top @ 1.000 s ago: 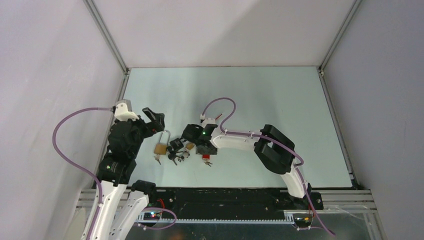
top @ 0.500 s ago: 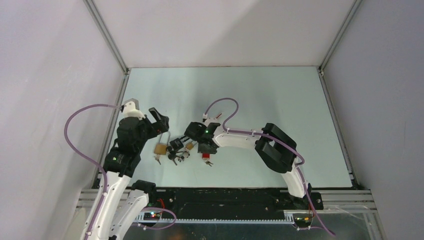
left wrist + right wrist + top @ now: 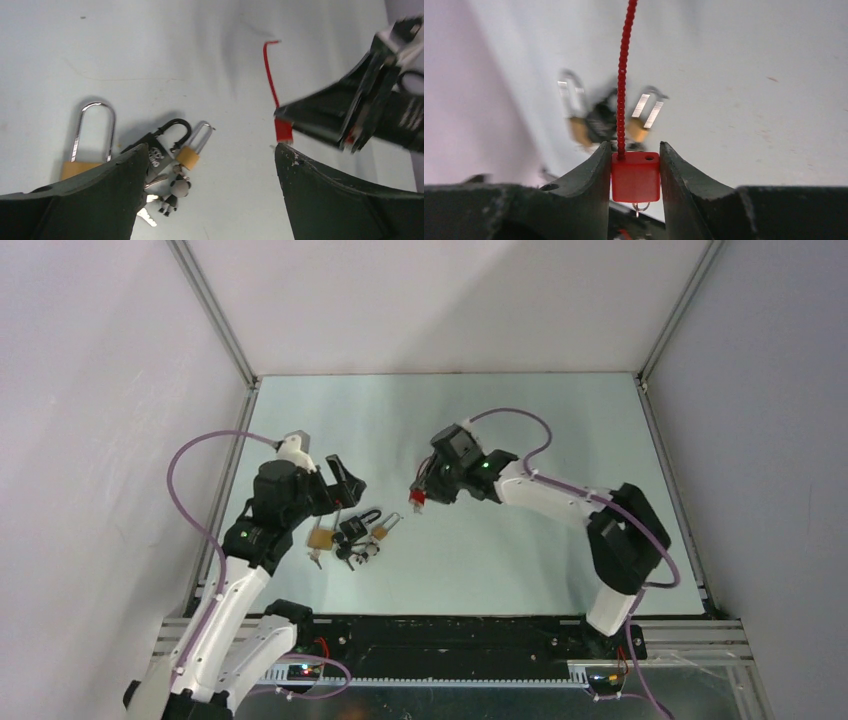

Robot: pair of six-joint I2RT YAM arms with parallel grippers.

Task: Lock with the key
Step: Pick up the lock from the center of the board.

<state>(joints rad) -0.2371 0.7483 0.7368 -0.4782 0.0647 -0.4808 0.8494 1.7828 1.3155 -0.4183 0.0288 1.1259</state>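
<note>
Pale grey-green table (image 3: 560,440), scuffed and faintly scratched, enclosed by plain white walls (image 3: 430,300) with aluminium corner rails. Reference: black padlock (image 3: 165,142), shackle open; white marking on its body, not legible. The red cable lock (image 3: 635,176) is off the table, above and to the right of the reference, with the right gripper (image 3: 635,149) clamped on its two sides; the jaws stand only partly closed, stopped by the block. Its beaded red cable (image 3: 624,75) rises from the top and a small metal loop shows under it. Small brass padlock (image 3: 189,156), shackle open, just right of the reference; large brass padlock (image 3: 321,536) just left; keys (image 3: 350,555) just in front. Left gripper (image 3: 210,150) hangs above the reference, jaws fully apart, holding nothing. A second ago the red lock lay on the table right of the small padlock; the left gripper has since moved in from the left.
</note>
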